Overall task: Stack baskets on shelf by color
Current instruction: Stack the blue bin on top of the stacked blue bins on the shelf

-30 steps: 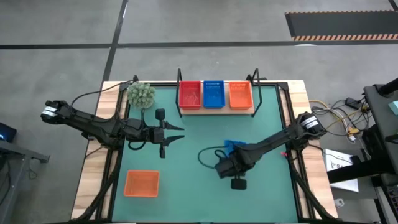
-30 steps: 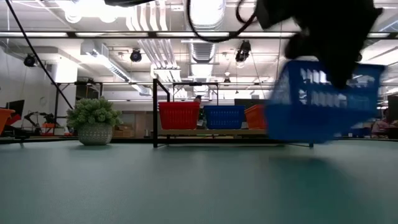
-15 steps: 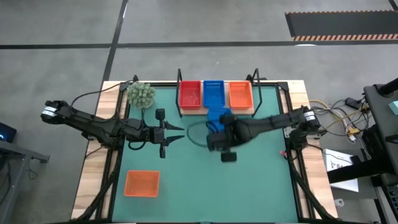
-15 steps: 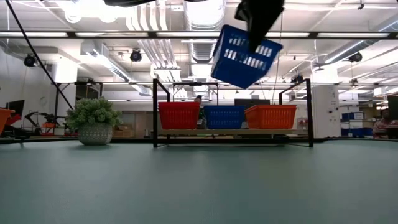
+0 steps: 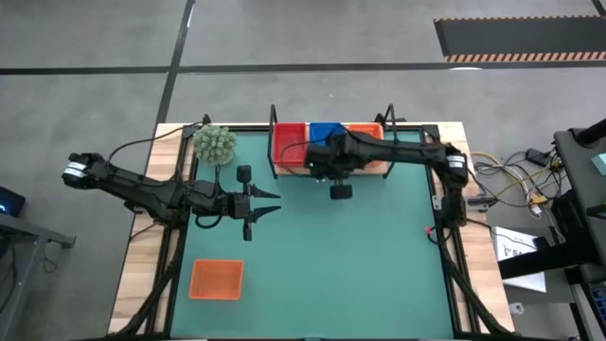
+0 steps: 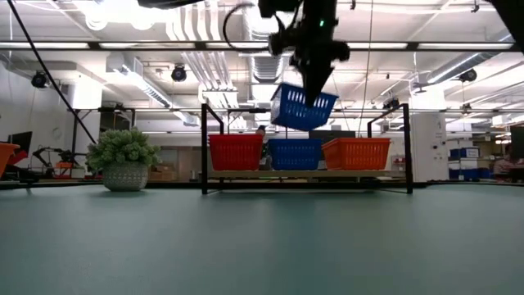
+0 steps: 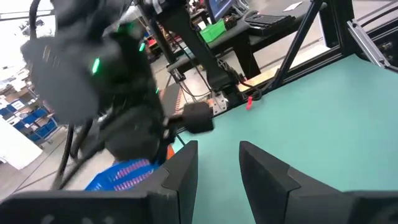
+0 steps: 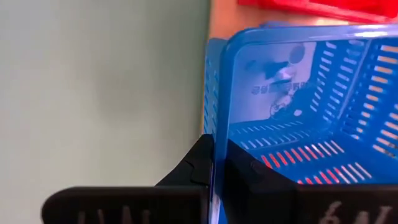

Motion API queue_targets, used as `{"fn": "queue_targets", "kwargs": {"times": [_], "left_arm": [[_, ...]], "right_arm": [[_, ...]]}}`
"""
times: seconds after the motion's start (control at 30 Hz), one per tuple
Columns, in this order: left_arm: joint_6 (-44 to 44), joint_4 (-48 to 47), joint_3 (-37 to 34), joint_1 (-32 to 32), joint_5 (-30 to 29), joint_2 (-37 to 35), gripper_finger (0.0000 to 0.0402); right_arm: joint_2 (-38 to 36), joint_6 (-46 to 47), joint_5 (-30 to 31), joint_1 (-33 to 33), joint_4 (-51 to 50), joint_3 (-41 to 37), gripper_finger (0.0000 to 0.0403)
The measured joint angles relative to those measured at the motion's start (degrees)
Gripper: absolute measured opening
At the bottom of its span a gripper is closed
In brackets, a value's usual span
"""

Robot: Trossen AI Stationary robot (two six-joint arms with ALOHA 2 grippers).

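High view is looking straight down; low view is looking level across the tabletop [image 6: 262,246]; both are showing the shelf [image 5: 329,169].

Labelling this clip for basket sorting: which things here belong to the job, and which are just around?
Job:
shelf
red basket
blue basket on shelf
orange basket on shelf
carried blue basket in right gripper
orange basket on mat

Around:
potted plant
green mat
left gripper, idle

blue plastic mesh baskets [image 6: 302,106]: 2 counted | orange plastic mesh baskets [image 5: 216,280]: 2 | red plastic mesh basket [image 6: 236,152]: 1 | wooden shelf with black end frames [image 6: 307,173]: 1 | potted green plant [image 6: 124,160]: 1
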Motion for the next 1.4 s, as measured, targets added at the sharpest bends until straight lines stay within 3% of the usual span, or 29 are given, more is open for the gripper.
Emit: {"fn": "queue_targets", "kwargs": {"times": [0.27,0.73,1.07,1.4], "left_arm": [[0.1,0.0,0.0,0.0,0.0,0.0,0.0102],[1.2,1.2,0.0,0.0,0.0,0.0,0.0102],[1.4,1.2,0.0,0.0,0.0,0.0,0.0102],[1.4,1.2,0.0,0.0,0.0,0.0,0.0102]], "right_arm": [[3.5,-3.8,1.6,-4.7,0.4,0.9,0.0008],[5.3,-8.1,2.5,-5.9,2.6,1.0,0.0008],[6.1,-7.5,2.9,-6.5,5.1,3.9,0.0008],[6.1,-5.9,2.8,-8.1,5.4,1.9,0.0009]]}}
